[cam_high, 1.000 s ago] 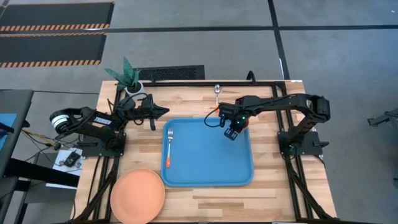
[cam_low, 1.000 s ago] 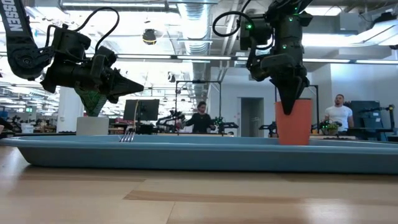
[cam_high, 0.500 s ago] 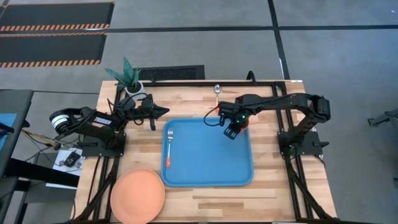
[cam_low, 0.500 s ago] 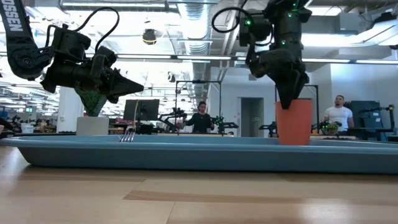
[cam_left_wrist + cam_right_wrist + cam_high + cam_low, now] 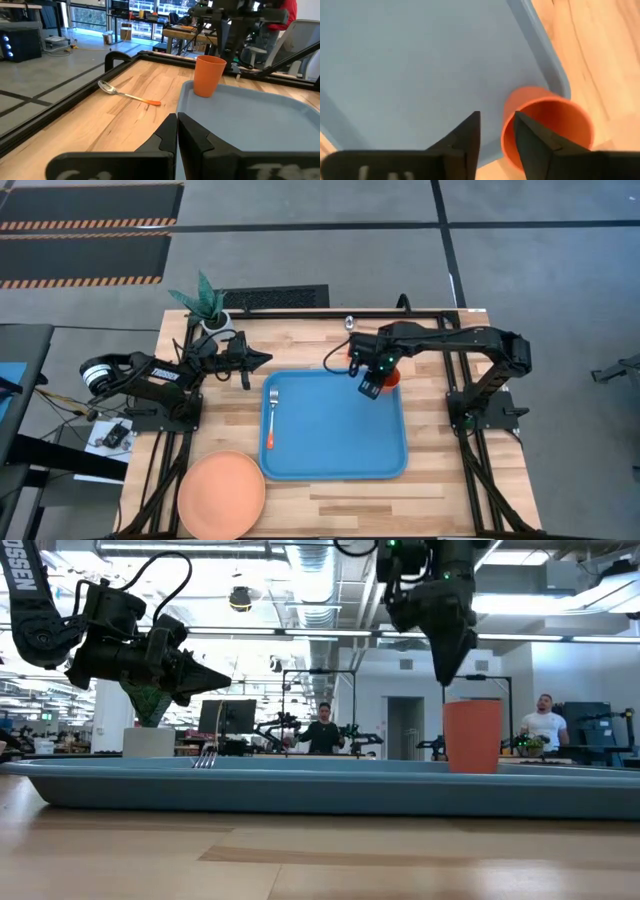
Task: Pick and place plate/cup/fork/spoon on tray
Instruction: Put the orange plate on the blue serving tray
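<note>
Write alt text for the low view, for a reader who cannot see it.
An orange cup stands upright on a blue tray, with the right gripper just above its rim, apart from it. A fork lies on the tray farther left, and the left gripper hangs shut above that side.

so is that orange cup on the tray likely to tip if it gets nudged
Probably fairly easily: the cup stands upright on the tray, taller than wide and narrowing toward its base. It looks like thin, empty plastic, so likely light. On its side, it would probably roll in a curve.
</note>
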`<state>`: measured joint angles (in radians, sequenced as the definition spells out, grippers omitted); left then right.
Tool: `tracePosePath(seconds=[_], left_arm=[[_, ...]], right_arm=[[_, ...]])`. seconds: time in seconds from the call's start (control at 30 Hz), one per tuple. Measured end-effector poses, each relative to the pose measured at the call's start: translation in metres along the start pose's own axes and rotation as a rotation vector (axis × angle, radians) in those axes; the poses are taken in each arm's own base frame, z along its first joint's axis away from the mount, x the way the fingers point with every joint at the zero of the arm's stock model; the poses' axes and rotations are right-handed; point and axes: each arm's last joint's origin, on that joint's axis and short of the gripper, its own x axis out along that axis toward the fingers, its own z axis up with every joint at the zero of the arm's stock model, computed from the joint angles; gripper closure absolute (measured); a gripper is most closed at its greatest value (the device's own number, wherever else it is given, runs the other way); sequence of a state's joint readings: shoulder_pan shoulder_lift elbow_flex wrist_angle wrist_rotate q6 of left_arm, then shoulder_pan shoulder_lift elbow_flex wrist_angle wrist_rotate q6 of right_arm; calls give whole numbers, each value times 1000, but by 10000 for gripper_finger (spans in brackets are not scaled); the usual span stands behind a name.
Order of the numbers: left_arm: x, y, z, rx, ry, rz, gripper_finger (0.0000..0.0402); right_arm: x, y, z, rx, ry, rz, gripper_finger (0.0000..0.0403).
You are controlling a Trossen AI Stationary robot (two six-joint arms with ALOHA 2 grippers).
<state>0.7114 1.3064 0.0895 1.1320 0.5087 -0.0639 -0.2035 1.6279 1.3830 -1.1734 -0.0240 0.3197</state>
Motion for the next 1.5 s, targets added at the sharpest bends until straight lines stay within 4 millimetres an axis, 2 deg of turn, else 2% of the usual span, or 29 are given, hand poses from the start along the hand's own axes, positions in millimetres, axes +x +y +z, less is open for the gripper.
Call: tracePosePath(seconds=[0.13,0.27,0.33,0.47,0.67,0.9,1.07,1.27,1.4,1.5], left_arm=[[0,0,0,6,0,-4,401],[0,0,0,18,0,-8,401],[0,0,0,19,1,-15,402],[0,-2,0,31,4,-64,402],[0,-3,0,19,6,-88,401],[1,-8,-3,-36,37,-176,401],[6,-23,-6,-53,69,-288,401],[12,-41,-15,-71,146,-287,401],[14,-52,-21,-92,203,-273,401],[14,-60,-26,-77,255,-250,402]], right_arm=[[-1,0,7,-127,-66,17,321],[-4,-2,24,-244,-219,84,388],[-5,-4,34,-285,-328,111,391],[4,-4,49,-343,-535,127,385],[26,7,57,-402,-869,161,395],[36,28,47,-435,-1181,200,396],[45,41,33,-481,-1239,200,400],[54,54,17,-488,-1254,257,400],[36,63,-2,-513,-1278,293,400],[29,62,-18,-531,-1275,279,398]])
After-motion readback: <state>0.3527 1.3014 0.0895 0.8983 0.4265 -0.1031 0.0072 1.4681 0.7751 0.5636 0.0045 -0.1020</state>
